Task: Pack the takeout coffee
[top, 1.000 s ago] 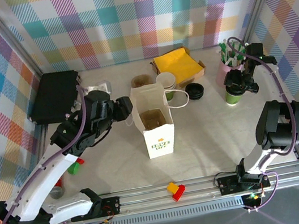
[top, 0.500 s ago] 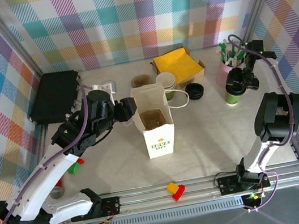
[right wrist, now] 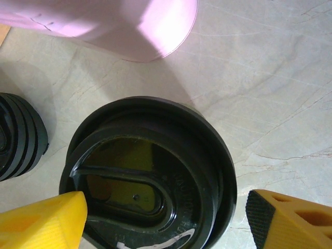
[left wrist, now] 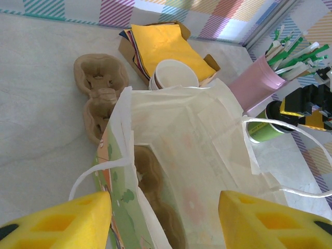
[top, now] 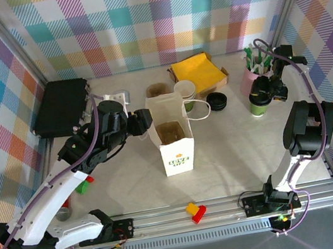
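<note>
From above, the takeout coffee (top: 258, 108) stands well right of the white paper bag (top: 174, 137), under the right gripper (top: 264, 94). In the left wrist view, the left gripper (left wrist: 163, 220) hovers beside and above the open bag, jaws parted, not touching it. In the right wrist view, the jaws flank the coffee's lid (right wrist: 150, 171), unclosed, ready to grasp.

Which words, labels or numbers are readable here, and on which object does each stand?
"LOVE", probably: upper green line on the front of the white paper bag, top view.
The line below it: too blurred to read.
Raised marks on the black lid of the takeout coffee, right wrist view: too faint to read.
</note>
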